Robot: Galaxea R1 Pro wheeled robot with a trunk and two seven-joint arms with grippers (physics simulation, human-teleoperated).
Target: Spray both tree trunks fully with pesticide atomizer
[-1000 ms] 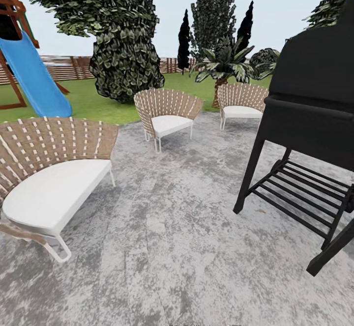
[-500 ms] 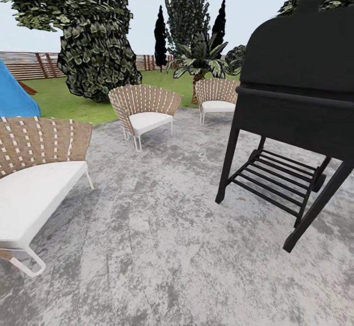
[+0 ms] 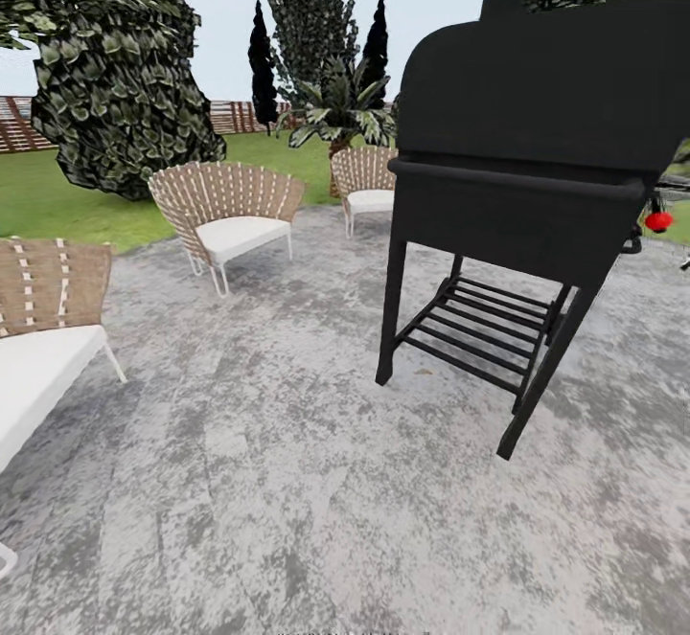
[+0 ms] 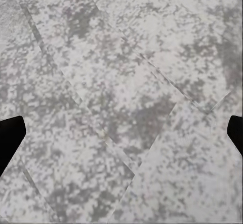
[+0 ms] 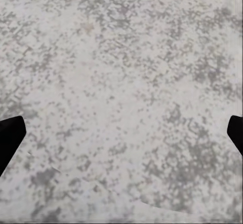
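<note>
I am on the grey stone paving point(image 3: 287, 463) of the garden, with green lawn point(image 3: 57, 199) and a brown slat fence point(image 3: 17, 124) beyond it. The pesticide atomizer is out of view, but the trunk of a palm is partly in view. In the left wrist view my left gripper point(image 4: 121, 138) is open over bare paving point(image 4: 121, 82), its dark fingertips point(image 4: 10, 139) far apart. My right gripper point(image 5: 121, 138) is open too, with nothing between its fingertips point(image 5: 9, 139) but mottled paving point(image 5: 121, 72).
A tall black grill point(image 3: 537, 166) on legs stands close at the right. Woven chairs sit at the left edge point(image 3: 38, 328), the middle point(image 3: 225, 209) and farther back point(image 3: 366, 180). A bushy tree point(image 3: 115, 89), a palm point(image 3: 340, 113) and dark cypresses point(image 3: 261, 56) line the lawn.
The head camera has turned to the right: the blue slide has left the picture, the chairs have slid left, and the grill sits nearer the middle. A small red object shows at the right edge.
</note>
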